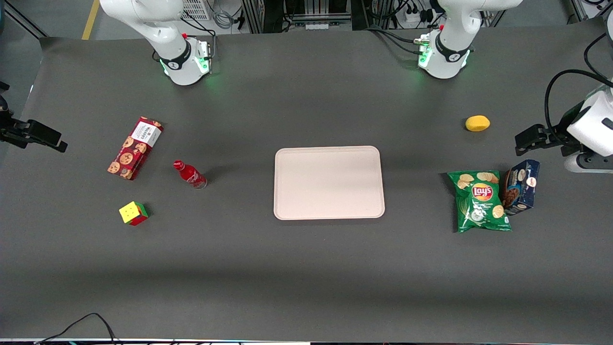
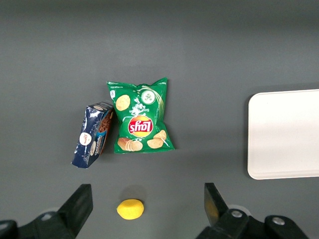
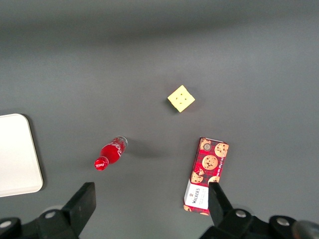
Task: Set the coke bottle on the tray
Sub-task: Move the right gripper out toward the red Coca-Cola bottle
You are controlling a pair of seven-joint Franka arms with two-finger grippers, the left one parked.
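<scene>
The coke bottle (image 1: 190,174) is small and red with a red cap. It stands on the dark table between the cookie box and the tray, and it also shows in the right wrist view (image 3: 110,154). The tray (image 1: 329,182) is large, flat, pale beige-pink and bare, in the middle of the table; one end of it shows in the right wrist view (image 3: 15,154). My right gripper (image 1: 48,139) hangs at the working arm's end of the table, well apart from the bottle. In the right wrist view the gripper (image 3: 152,199) is open and empty, high above the table.
A long red cookie box (image 1: 135,147) lies beside the bottle. A Rubik's cube (image 1: 133,213) sits nearer the front camera. Toward the parked arm's end lie a green Lay's bag (image 1: 480,201), a blue box (image 1: 521,187) and a yellow lemon (image 1: 477,123).
</scene>
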